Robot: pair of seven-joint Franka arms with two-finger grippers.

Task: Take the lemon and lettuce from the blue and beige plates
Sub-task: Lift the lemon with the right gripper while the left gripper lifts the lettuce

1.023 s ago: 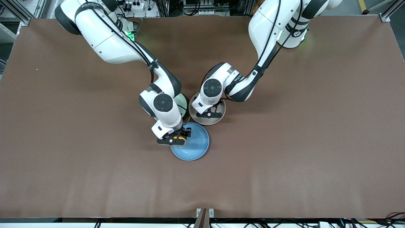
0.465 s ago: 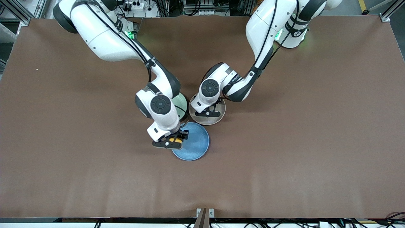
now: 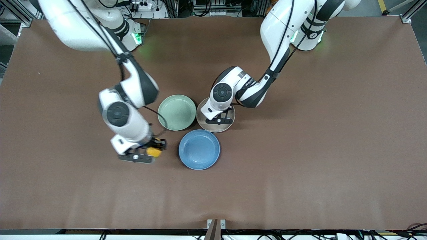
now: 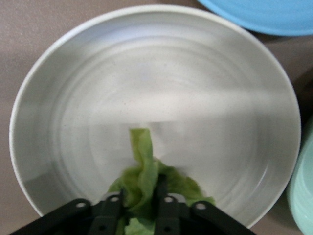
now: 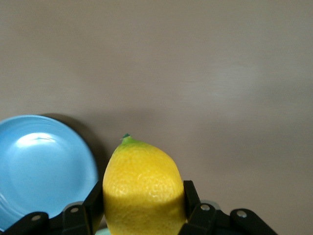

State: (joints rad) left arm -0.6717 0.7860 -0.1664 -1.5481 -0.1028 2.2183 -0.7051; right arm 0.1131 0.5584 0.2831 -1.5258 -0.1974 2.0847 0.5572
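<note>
My right gripper (image 3: pixel 154 150) is shut on the yellow lemon (image 3: pixel 153 151) and holds it over the bare brown table, beside the blue plate (image 3: pixel 199 149) toward the right arm's end. In the right wrist view the lemon (image 5: pixel 143 188) sits between the fingers with the blue plate (image 5: pixel 44 169) off to one side. My left gripper (image 3: pixel 221 120) is over the beige plate (image 3: pixel 205 126), shut on the green lettuce leaf (image 4: pixel 144 178). In the left wrist view the leaf is bunched between the fingers, its tip just above the plate (image 4: pixel 98 98). The lettuce is hidden in the front view.
A pale mint-green plate (image 3: pixel 176 112) lies beside the beige plate, toward the right arm's end, and farther from the front camera than the blue plate. The three plates sit close together mid-table. Bare brown table lies all around them.
My right gripper has carried the lemon off the blue plate toward the right arm's end of the table, uncovering the mint-green plate. My left gripper stays over the beige plate, shifted only slightly.
</note>
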